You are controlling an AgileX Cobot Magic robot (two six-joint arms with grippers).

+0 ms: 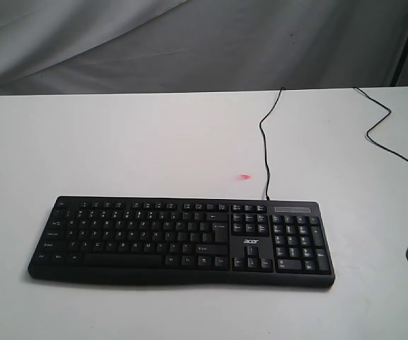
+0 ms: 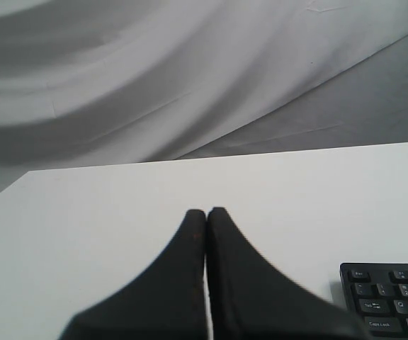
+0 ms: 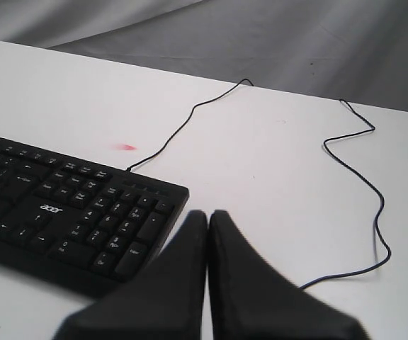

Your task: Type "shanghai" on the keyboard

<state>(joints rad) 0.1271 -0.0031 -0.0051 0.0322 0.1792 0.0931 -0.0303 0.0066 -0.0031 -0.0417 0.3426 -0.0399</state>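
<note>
While the keyboard (image 1: 183, 241) lies low and central in the exterior frame, typing looks unstarted: your left gripper (image 2: 205, 212) and right gripper (image 3: 207, 214), both pressed together, hover off its ends; bring the left over S.

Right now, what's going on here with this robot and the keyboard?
Nothing is being pressed at this moment. The black keyboard lies flat on the white table, its cable trailing off the far edge. Both grippers are shut and off the keys: the left gripper sits over bare table beside the keyboard's Esc corner, the right gripper by the number-pad end. Neither arm shows in the exterior view, so typing looks not yet begun.
</note>
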